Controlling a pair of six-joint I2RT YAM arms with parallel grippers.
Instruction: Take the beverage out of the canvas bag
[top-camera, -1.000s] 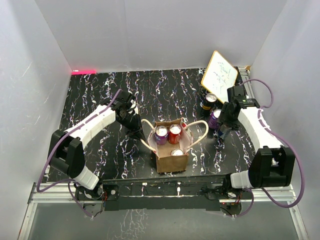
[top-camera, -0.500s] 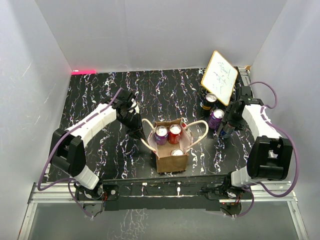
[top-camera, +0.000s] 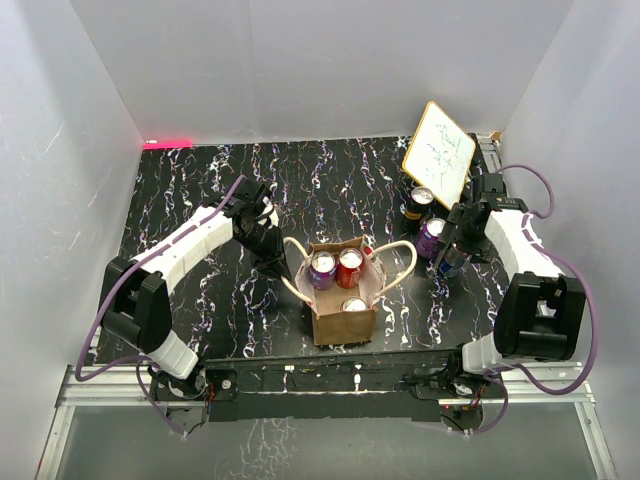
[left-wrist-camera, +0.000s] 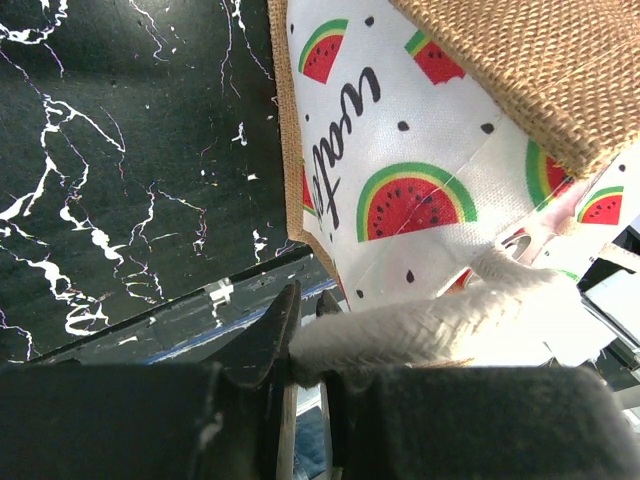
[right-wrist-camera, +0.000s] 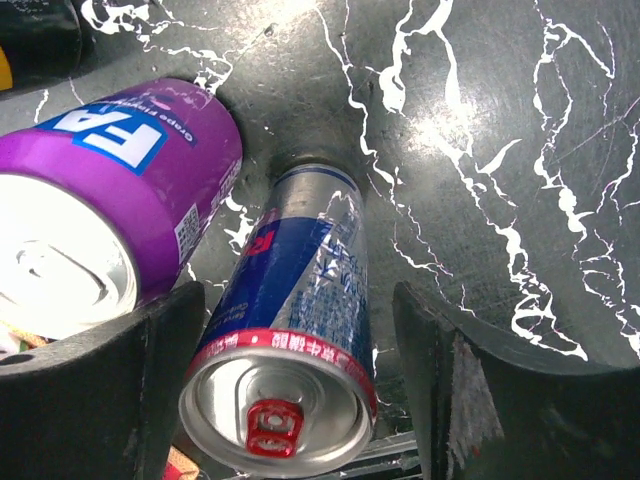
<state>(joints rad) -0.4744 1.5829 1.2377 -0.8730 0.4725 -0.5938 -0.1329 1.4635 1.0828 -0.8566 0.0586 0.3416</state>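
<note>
While my left gripper (left-wrist-camera: 305, 335) clamps the handle (left-wrist-camera: 430, 318) of the canvas bag (top-camera: 345, 322), right arm bent downward, right gripper (right-wrist-camera: 298, 385) spread loosely astride the blue can (right-wrist-camera: 300, 280).

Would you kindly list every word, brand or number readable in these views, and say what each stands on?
"FA": white letters on the purple can, rest cut off.
"wate": black script on the canvas bag's outer side, rest hidden.
Small print on the purple can: too blurred.
Lettering on the blue and silver can: only a red fragment, unreadable.
Handwriting on the whiteboard: too small to read.
</note>
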